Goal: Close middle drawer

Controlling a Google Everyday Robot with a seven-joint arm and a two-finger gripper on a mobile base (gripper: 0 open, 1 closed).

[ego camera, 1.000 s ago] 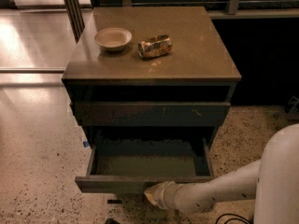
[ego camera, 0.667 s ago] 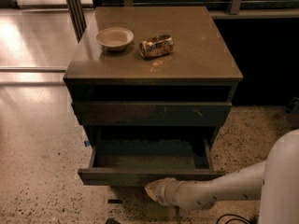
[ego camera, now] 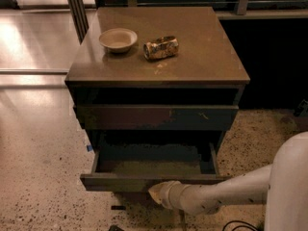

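The middle drawer (ego camera: 120,182) of the dark cabinet (ego camera: 207,61) stands pulled out, its plain handleless front facing me and its dull olive-grey floor (ego camera: 149,167) showing. My gripper (ego camera: 157,192), at the end of my white arm (ego camera: 226,194), is right at the lower edge of the drawer front, a little right of its middle. It looks to be pressing against that front, and its tip is partly hidden against the dark front.
The drawer front above (ego camera: 154,117) bears pale scratch marks. A pale bowl (ego camera: 118,39) and a crushed can (ego camera: 160,47) lie on the cabinet top. My white body (ego camera: 288,186) fills the lower right. A cable (ego camera: 240,224) lies on the speckled floor.
The drawer front has slid back a little towards the cabinet, with my gripper following it. The bowl and can have not moved.
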